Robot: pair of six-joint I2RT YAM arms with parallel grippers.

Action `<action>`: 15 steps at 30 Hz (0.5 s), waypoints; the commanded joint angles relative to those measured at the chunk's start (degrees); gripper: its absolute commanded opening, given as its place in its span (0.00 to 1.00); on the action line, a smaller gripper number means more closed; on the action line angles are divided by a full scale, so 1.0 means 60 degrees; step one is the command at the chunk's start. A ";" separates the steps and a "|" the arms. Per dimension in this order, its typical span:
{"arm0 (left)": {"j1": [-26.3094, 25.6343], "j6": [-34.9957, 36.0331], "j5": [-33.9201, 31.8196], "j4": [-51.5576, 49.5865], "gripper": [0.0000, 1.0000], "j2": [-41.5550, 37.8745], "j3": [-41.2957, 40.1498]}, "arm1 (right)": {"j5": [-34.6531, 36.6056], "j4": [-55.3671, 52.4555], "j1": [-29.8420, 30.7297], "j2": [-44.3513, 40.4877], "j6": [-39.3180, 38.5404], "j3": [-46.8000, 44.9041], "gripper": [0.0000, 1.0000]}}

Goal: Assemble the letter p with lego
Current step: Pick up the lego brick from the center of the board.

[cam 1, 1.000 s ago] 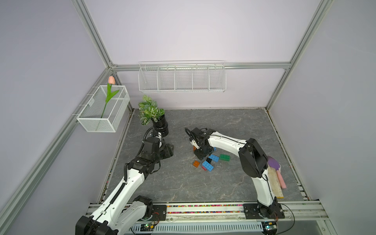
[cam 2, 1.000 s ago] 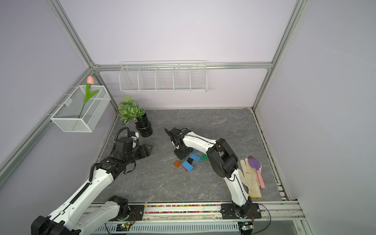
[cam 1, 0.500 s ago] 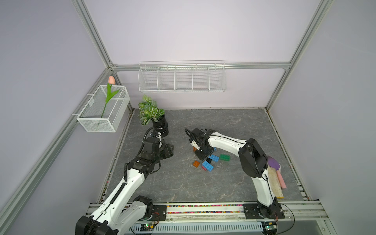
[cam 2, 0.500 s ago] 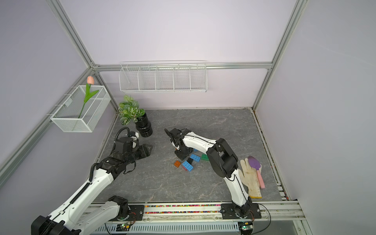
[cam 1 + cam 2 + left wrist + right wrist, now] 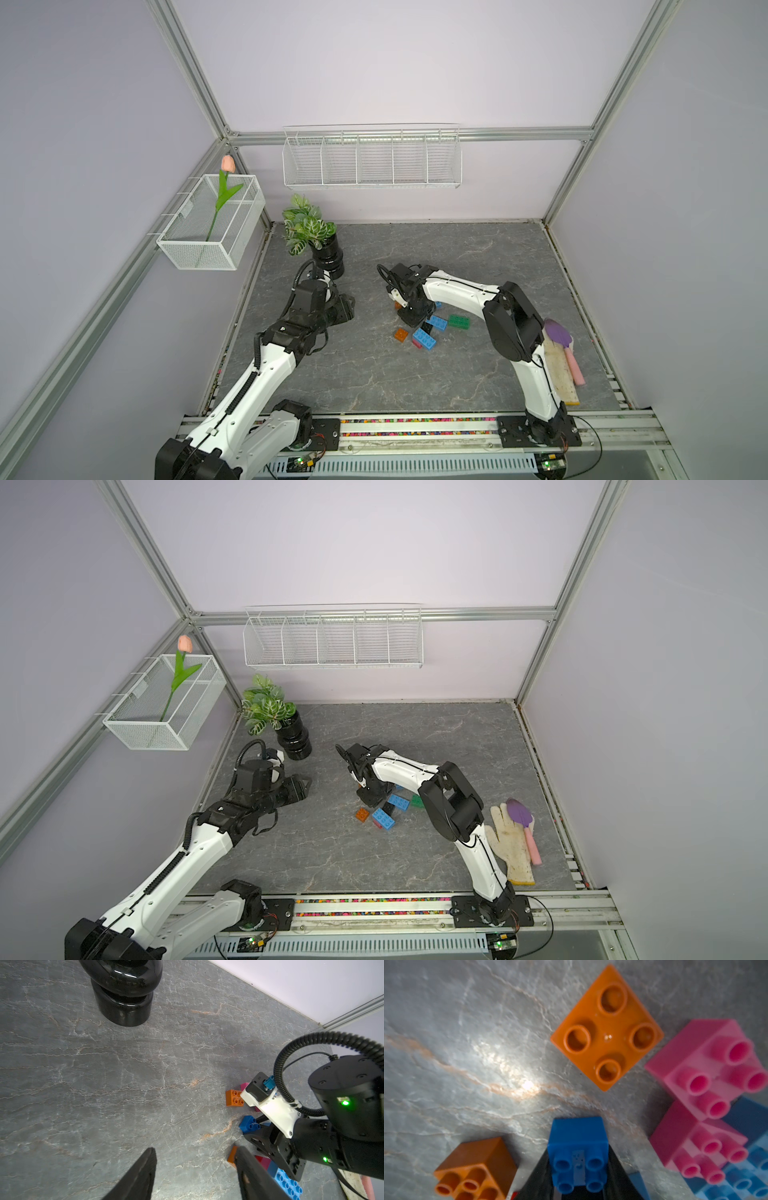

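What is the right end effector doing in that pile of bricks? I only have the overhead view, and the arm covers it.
Observer: In the right wrist view the right end effector is shut on a small blue brick.
Operator: Anything right by it?
Observer: A flat orange brick lies studs up just beyond it, not touching.
Operator: And on the left side?
Observer: The left end effector is open and empty, over bare table in its wrist view.
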 commanded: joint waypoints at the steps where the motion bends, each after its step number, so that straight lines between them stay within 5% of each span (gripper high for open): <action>1: 0.0033 0.0122 -0.0137 -0.0110 0.64 0.0028 0.0170 | -0.0125 -0.0054 -0.0009 0.0127 0.0125 0.0177 0.38; 15: 0.0039 0.0124 -0.0137 -0.0127 0.63 -0.0013 0.0158 | -0.0104 0.0035 0.0014 0.0099 0.0333 0.0430 0.41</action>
